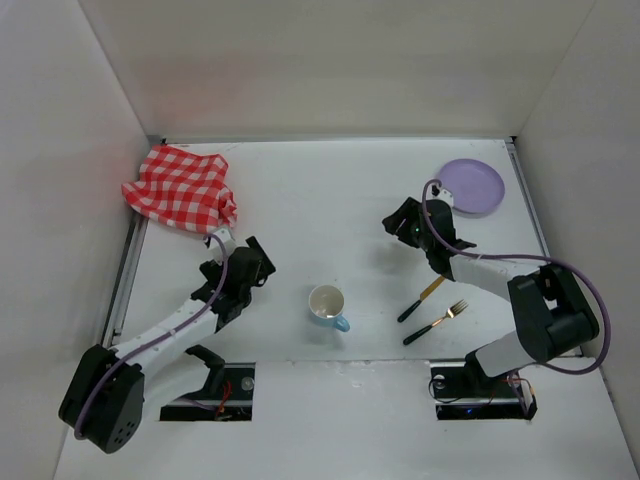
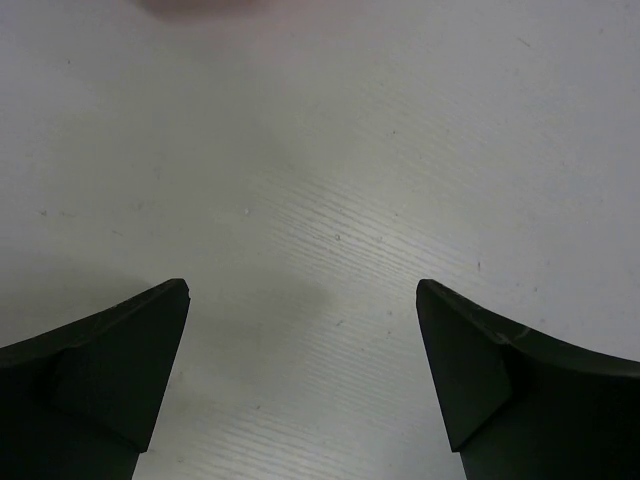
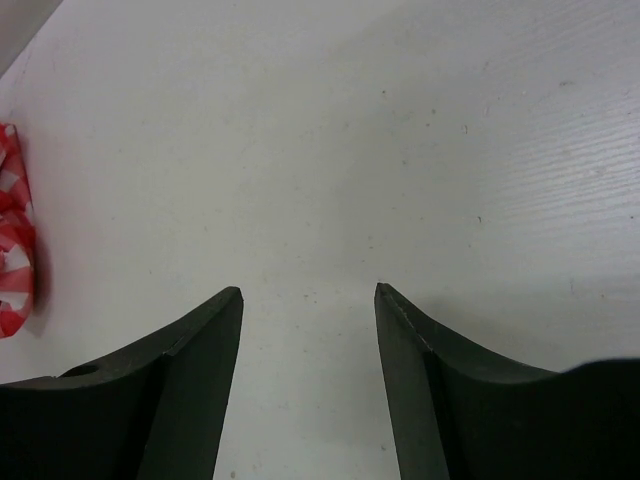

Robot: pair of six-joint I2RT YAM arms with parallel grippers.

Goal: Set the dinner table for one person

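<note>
The overhead view alone takes in the whole desk (image 1: 300,190), the broad white surface that fills the floor of the white-walled enclosure and carries everything else. At its far left corner lies a crumpled red-and-white checked cloth (image 1: 182,188). A lilac plate (image 1: 472,185) sits at the far right, its visible face bare. A light blue mug stands upright near the middle, showing only its pale inside. To the mug's right, a knife (image 1: 420,298) and a fork (image 1: 436,322) lie side by side, apart.

The left arm (image 1: 170,325) reaches toward the cloth. Its wrist view shows the left jaws released, spread wide over bare desk, with a pink blur at the top edge. The right arm (image 1: 480,265) hangs near the plate. Its wrist view shows the right jaws parted on nothing, with the cloth at the left edge.
</note>
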